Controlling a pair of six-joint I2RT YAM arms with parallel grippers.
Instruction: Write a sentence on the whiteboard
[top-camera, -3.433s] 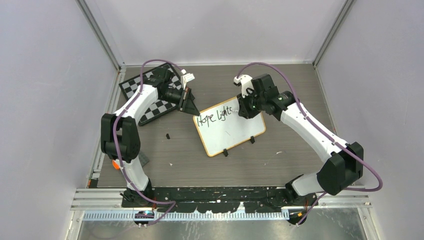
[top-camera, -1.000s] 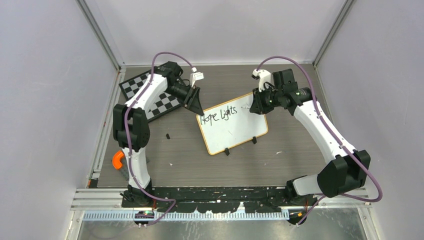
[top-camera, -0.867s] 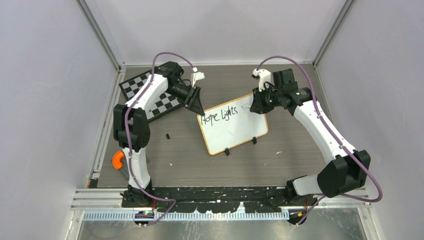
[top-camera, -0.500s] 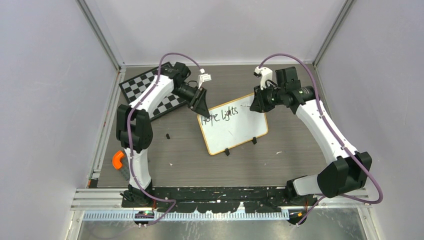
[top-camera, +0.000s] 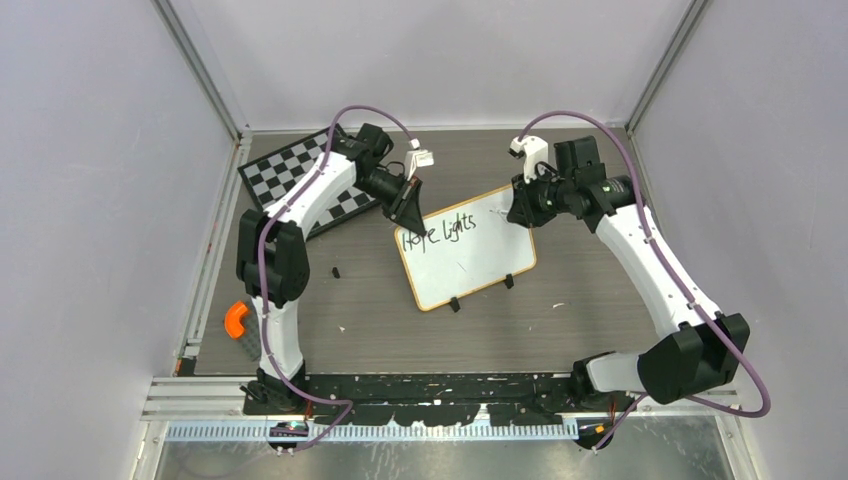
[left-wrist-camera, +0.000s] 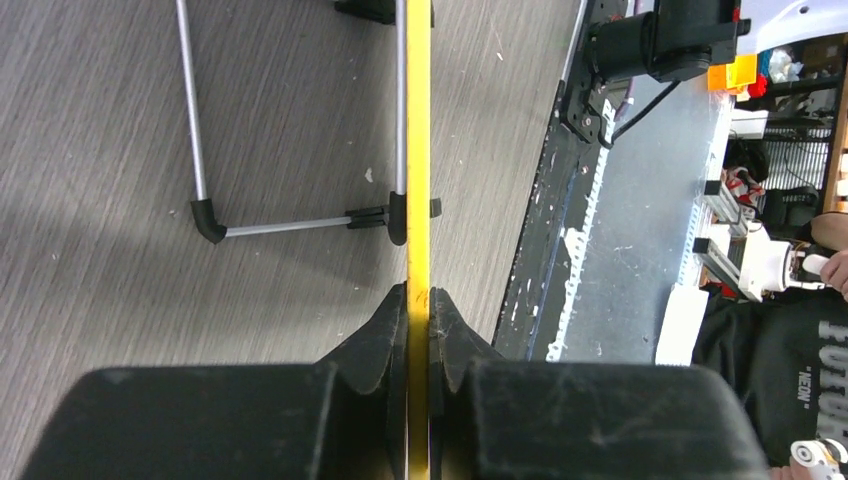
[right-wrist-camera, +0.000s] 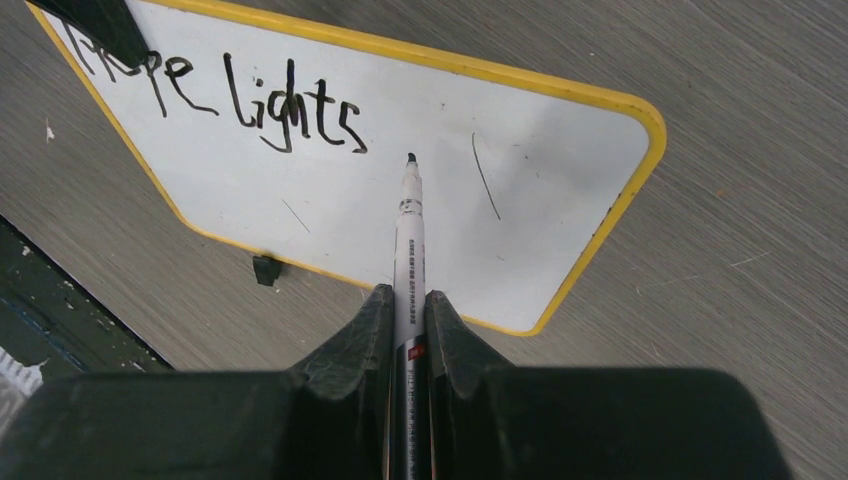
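Top view, whiteboard (top-camera: 470, 255): in the middle of the worktop (top-camera: 380, 330); long axis runs left to right, with the right end farther away. The written line is along the far edge, the clip feet (top-camera: 452, 304) toward the arms.
Top view, left claw (top-camera: 408, 216): at the board's far-left corner.
Left wrist view, left claw: pressed together on the board's edge, seen edge-on.
Right wrist view, right claw (right-wrist-camera: 408, 300): pinching a marker (right-wrist-camera: 409, 230); its tip points at the board just after "lights". Whether it touches, I cannot tell.

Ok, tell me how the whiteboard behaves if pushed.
Likely stiff: the whiteboard looks straight edge-on. Probably light and apt to slide on its small clip feet; the left gripper clamping its rim should steady it.
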